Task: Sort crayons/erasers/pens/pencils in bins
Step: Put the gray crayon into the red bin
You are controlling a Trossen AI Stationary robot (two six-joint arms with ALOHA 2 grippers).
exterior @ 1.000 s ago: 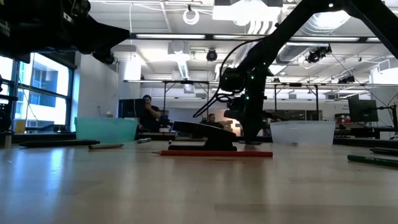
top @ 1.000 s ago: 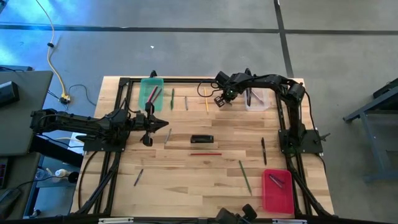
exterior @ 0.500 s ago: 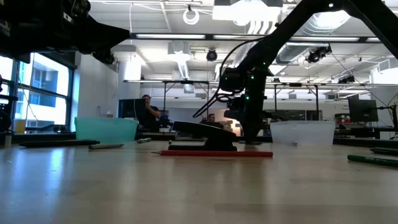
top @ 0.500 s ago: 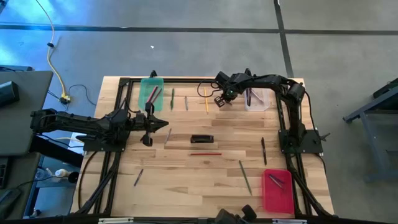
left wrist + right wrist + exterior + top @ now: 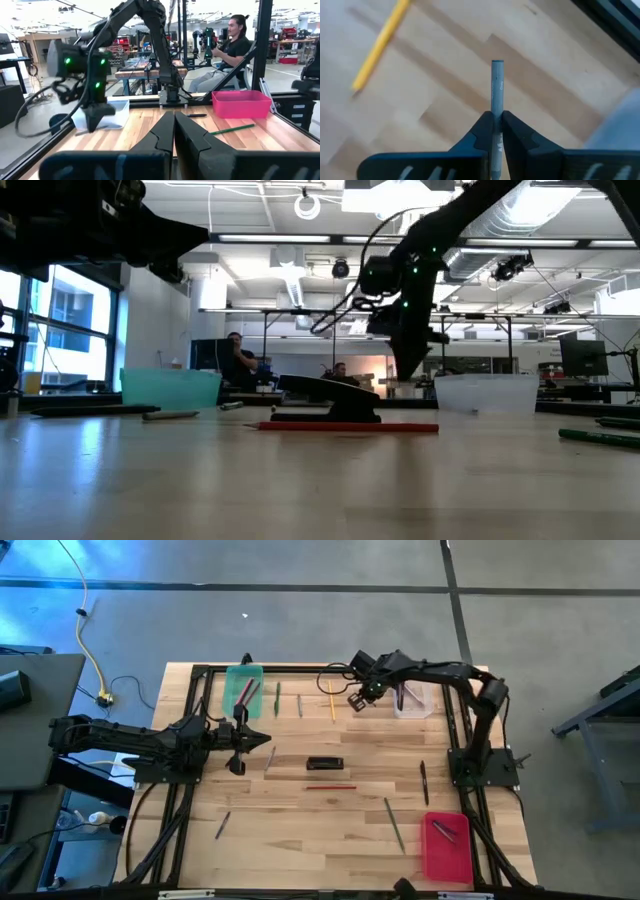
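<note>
The right gripper (image 5: 356, 700) hangs above the far part of the wooden surface (image 5: 300, 830), its fingers clamped on a grey pen (image 5: 497, 90) that sticks out straight beyond the fingertips. It sits between the yellow pencil (image 5: 332, 700) on its left and the clear bin (image 5: 414, 700) just to its right. The green bin (image 5: 243, 687) stands at the far left, the red bin (image 5: 446, 846) at the near right. The left gripper (image 5: 262, 739), closed and empty, waits over the left middle of the surface.
</note>
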